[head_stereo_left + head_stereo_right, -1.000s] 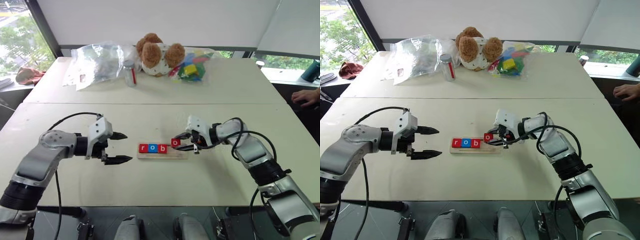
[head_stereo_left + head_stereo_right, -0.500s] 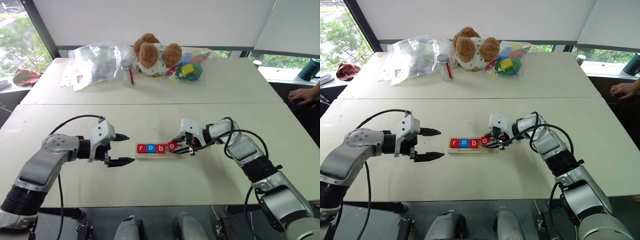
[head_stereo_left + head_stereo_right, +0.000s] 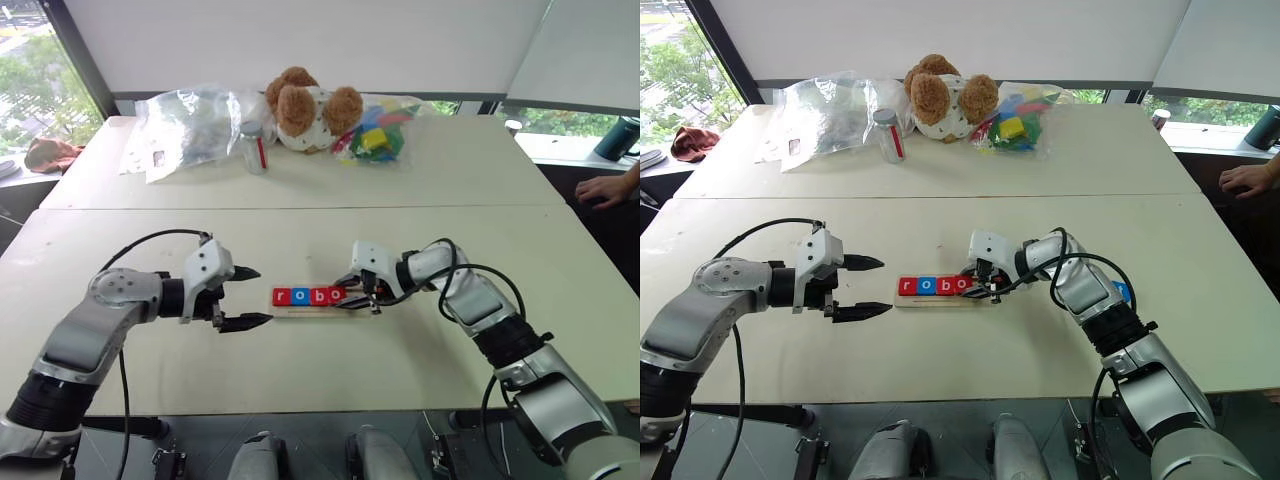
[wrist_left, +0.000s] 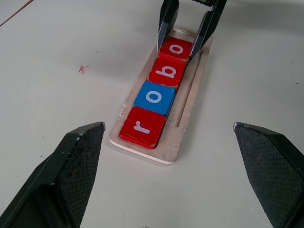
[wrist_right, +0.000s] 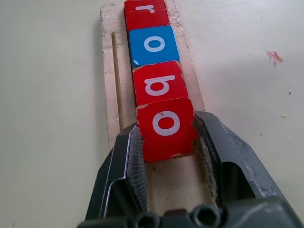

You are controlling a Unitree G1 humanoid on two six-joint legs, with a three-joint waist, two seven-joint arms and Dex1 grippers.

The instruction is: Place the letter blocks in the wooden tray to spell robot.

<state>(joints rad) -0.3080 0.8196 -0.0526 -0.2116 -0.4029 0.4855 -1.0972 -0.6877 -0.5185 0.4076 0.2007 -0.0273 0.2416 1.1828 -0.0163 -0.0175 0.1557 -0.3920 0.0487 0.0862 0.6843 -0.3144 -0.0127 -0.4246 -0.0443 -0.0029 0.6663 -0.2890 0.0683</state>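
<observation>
Mid-table, wooden tray (image 4: 186,124) reads r-o-b; right tool (image 5: 167,142) grips second o block (image 5: 166,126) in fourth slot; left tool (image 3: 243,297) gapes idle; t remains.

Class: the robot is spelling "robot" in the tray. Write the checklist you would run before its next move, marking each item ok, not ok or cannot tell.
1. r, o, b in order in the wooden tray: ok.
2. Second o tile gripped by the right pincer: ok.
3. Second o lying flat against the b tile: cannot tell.
4. Left pincer open, apart from the tray: ok.
5. Slot for t free: ok.
6. t tile located: not ok.
</observation>
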